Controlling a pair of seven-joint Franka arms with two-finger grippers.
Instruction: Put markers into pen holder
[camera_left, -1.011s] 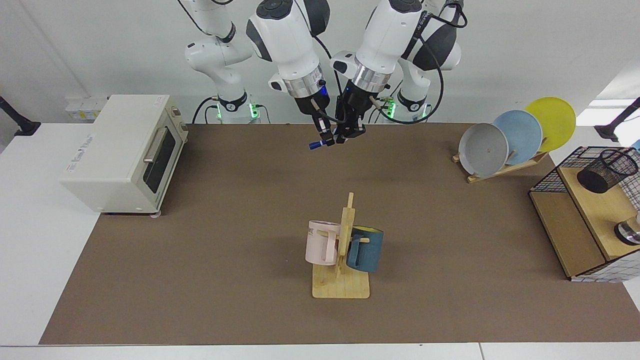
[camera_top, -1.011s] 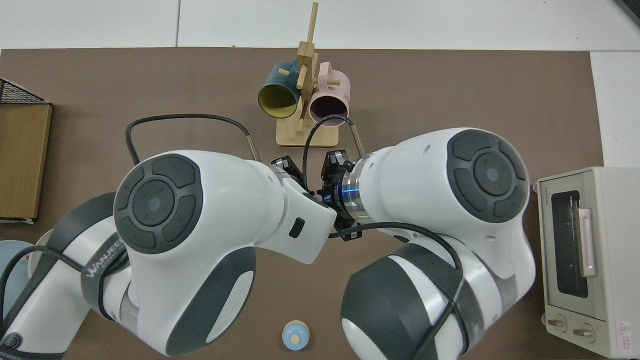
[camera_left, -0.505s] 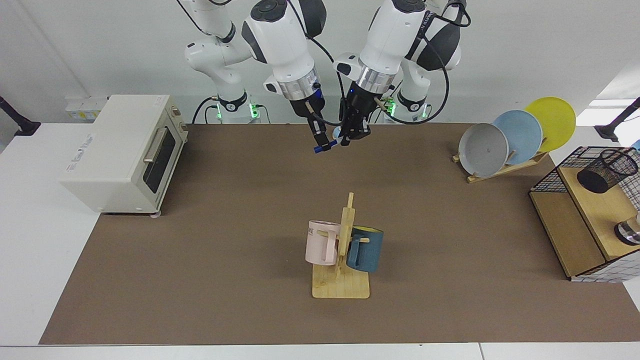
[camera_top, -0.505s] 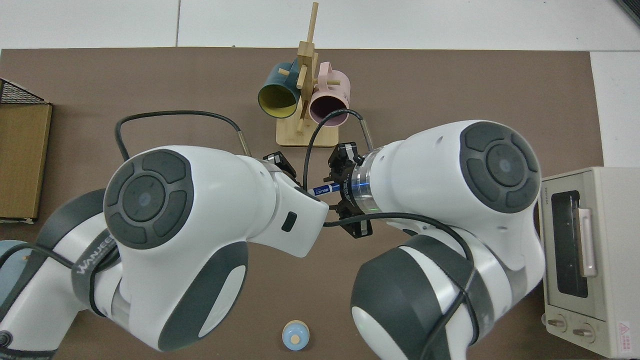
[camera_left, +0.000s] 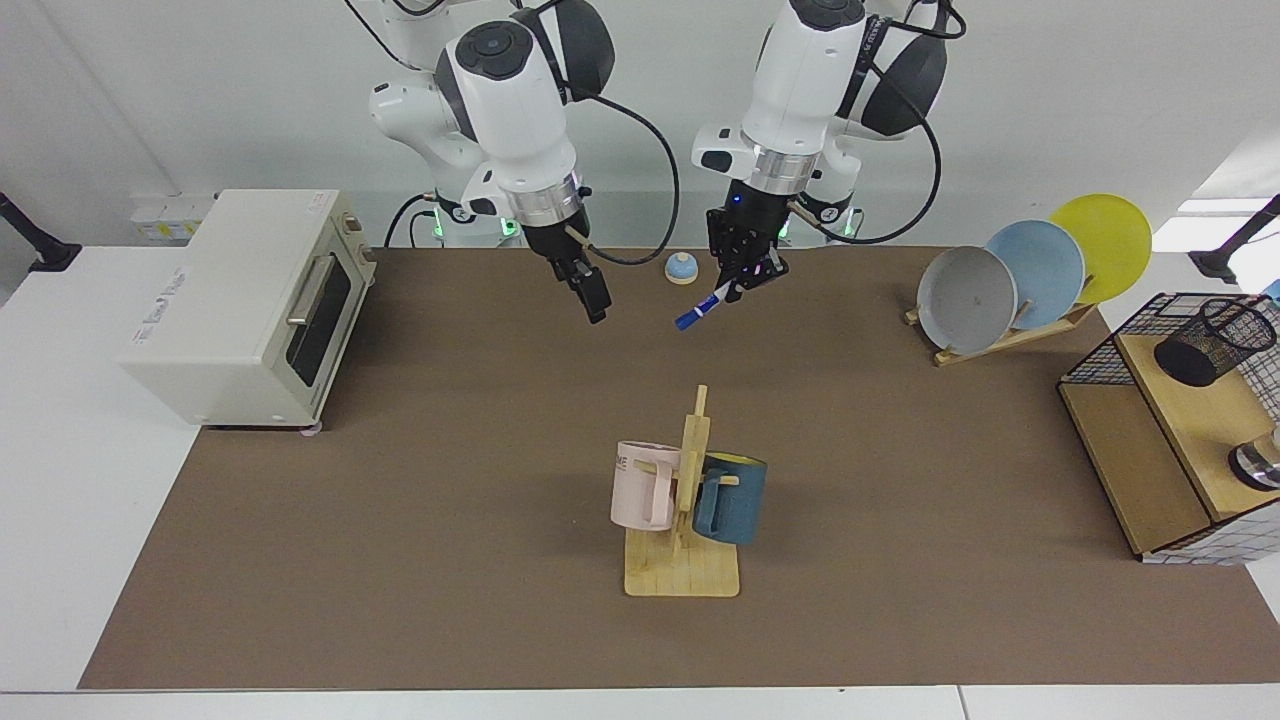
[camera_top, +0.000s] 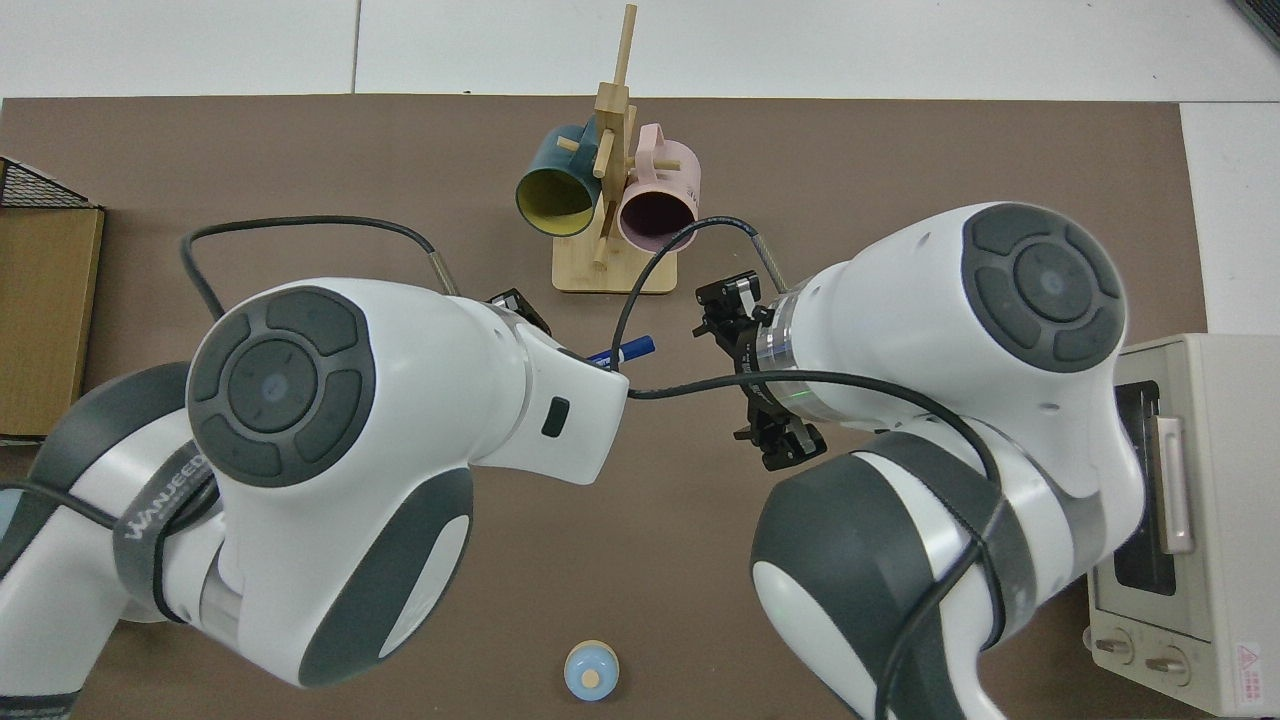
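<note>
Both arms hang over the far side of the brown mat (camera_left: 900, 620), wrists bent down, grippers well apart from each other. Pinched in the left gripper (camera_left: 745, 283) is the marker (camera_left: 703, 305), tilted, its blue cap pointing down and away from the fingers toward the other arm; from above, only the marker's blue tip (camera_top: 628, 350) pokes out past the arm's white casing. Across from it the right gripper (camera_left: 596, 300) hangs with nothing in it, and its fingers are fully parted. Below both hands the mat lies bare as far as the mug rack (camera_left: 684, 560). Well off to the left gripper's outer side, past the plate rack (camera_left: 1000, 340), the pen holder (camera_left: 1213, 342) leans on a wooden shelf (camera_left: 1195, 420) inside a wire basket frame (camera_left: 1100, 365).
</note>
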